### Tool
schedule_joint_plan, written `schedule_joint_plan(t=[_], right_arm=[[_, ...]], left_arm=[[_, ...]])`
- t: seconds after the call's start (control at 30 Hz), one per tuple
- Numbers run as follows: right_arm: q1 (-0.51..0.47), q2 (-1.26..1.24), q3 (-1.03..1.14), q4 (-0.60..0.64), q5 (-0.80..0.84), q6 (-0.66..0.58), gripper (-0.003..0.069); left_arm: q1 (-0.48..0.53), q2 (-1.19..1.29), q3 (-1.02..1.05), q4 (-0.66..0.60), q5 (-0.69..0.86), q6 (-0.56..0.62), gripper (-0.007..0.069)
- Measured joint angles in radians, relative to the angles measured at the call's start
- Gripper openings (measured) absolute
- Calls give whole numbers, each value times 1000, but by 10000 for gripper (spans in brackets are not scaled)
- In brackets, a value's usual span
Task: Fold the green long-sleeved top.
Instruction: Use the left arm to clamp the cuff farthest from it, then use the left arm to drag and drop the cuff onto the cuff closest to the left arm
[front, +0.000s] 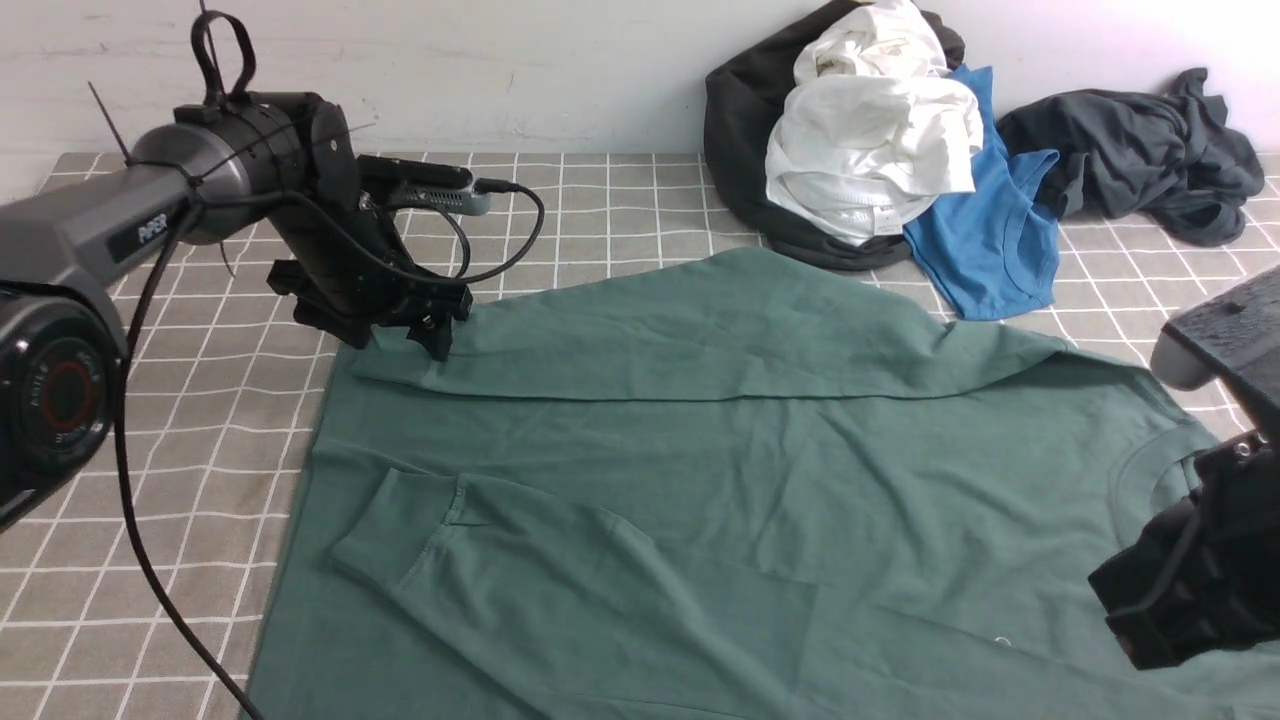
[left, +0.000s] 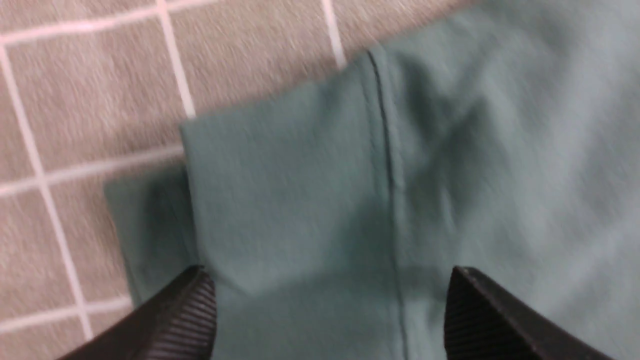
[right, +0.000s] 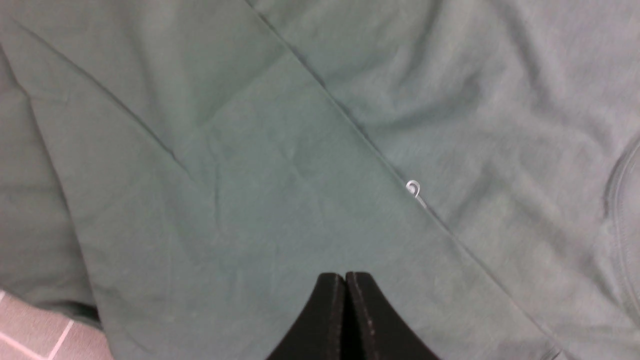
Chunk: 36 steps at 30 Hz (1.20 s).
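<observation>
The green long-sleeved top (front: 760, 480) lies on the checked surface (front: 200, 400), sleeves folded across. Left jaws stand spread over a cuff (left: 280, 200); right jaws are pressed together. The left arm (front: 90, 235) reads "PiPER".

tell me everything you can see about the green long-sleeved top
The green long-sleeved top is dark green, soft cotton-looking knit, lying flat and lightly creased on the checked tablecloth, neck toward the robot's right. Both sleeves are folded across the body, cuffs at the left. The open left gripper is at the far cuff; the shut right gripper hangs above its chest.
</observation>
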Motion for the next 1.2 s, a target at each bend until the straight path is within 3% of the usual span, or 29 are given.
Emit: schedule_joint_plan(t=[0.3,0.4,0.6,0.67,0.7,0.8,1.0,1.2], right_arm=[[0,0,0,4,19,0,-15],[0,0,0,4,19,0,-15],[0,0,0,4,19,0,-15],[0,0,0,4,19,0,-15],[0,0,0,4,19,0,-15],[0,0,0,4,19,0,-15],[0,0,0,-9,19,0,-15],[0,-3,-1,-20,34,0,-15]], left_arm=[[0,40,-51,52,4,-45,561],[0,44,-51,51,34,-48,523],[-1,44,-52,52,77,-48,304],[-1,44,-53,53,85,-48,221],[-1,41,-53,54,101,-42,125],[-1,26,-53,55,127,-17,29],[-1,-92,-52,26,223,-6,9],[-3,-289,-2,-112,322,2,8]])
